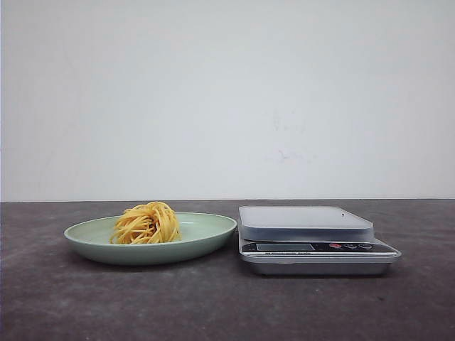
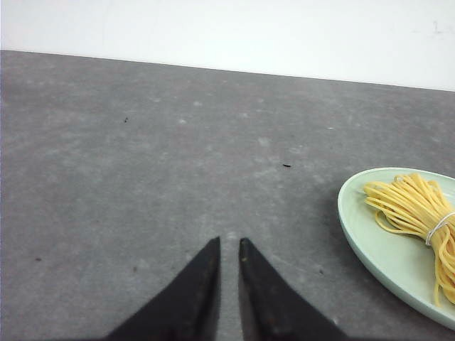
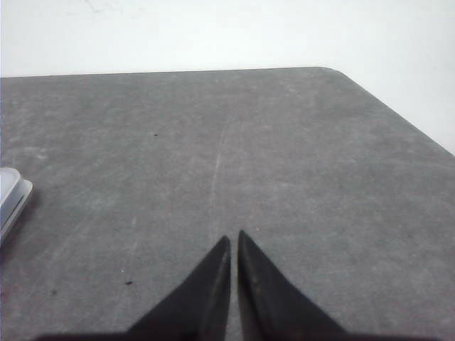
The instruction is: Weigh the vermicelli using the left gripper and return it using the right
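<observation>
Right now the nest of thin yellow-orange vermicelli strands (image 1: 146,224) sits in the shallow, smooth pale green plate (image 1: 206,229), toward its left part, loose ends curling out of the coil. Just beside the plate on its right stands a flat silver kitchen scale (image 1: 313,239) with a bare rectangular weighing platform, a small display and a row of dark and red buttons along its front lip. Both rest on a dark grey, mottled, matte worktop (image 1: 227,305) that meets a plain white wall.

Neither arm shows in the front view. The left gripper (image 2: 229,243) hangs low over bare worktop, its black tapered fingers nearly together with a thin slit between the tips, holding nothing; the plate lies off to one side of it. The right gripper (image 3: 234,236) is posed much the same, tips almost touching, gripping nothing, over bare worktop near a rounded corner.

Only the left wrist view reveals a pale band (image 2: 439,227) tied round the noodle bundle. Only the right wrist view catches that rounded corner, with an edge of the scale at its side.
</observation>
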`<action>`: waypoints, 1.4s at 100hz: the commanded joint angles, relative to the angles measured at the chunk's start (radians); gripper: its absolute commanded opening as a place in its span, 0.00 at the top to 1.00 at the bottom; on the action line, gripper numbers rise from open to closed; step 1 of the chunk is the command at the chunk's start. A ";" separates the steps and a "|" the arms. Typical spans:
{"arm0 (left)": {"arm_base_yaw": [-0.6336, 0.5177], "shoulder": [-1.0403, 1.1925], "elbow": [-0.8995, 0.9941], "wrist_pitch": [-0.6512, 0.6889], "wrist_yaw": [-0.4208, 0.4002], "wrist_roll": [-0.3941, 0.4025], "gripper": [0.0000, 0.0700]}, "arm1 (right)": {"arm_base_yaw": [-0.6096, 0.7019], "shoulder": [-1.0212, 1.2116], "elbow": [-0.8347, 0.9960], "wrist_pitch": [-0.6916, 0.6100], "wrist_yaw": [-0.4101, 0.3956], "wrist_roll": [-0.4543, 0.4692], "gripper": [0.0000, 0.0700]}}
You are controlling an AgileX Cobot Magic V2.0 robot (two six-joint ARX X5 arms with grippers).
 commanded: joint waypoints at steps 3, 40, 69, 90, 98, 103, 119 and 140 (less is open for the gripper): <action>0.002 0.000 -0.018 -0.005 0.001 0.006 0.98 | 0.002 -0.003 -0.003 0.012 0.000 0.000 0.98; 0.002 0.000 -0.018 -0.005 0.000 0.006 0.98 | 0.002 -0.003 -0.003 0.012 0.000 0.000 0.98; 0.002 0.000 -0.018 -0.005 0.001 0.006 0.98 | 0.002 -0.003 -0.003 0.012 0.000 0.000 0.98; 0.002 0.000 -0.018 -0.005 0.001 0.006 0.98 | 0.000 -0.003 -0.003 0.082 0.049 -0.205 0.98; 0.002 0.000 -0.018 -0.005 0.001 0.006 0.98 | 0.000 -0.003 -0.003 0.168 0.061 -0.246 0.98; 0.002 0.000 -0.018 -0.005 0.000 0.006 0.98 | 0.000 -0.003 -0.003 0.216 0.061 -0.245 0.98; 0.002 0.000 -0.018 -0.005 0.001 0.006 0.98 | 0.000 -0.003 -0.003 0.348 0.061 -0.245 0.98; 0.002 0.000 -0.018 -0.005 0.001 0.006 0.98 | 0.002 -0.003 -0.003 0.481 0.049 -0.051 0.98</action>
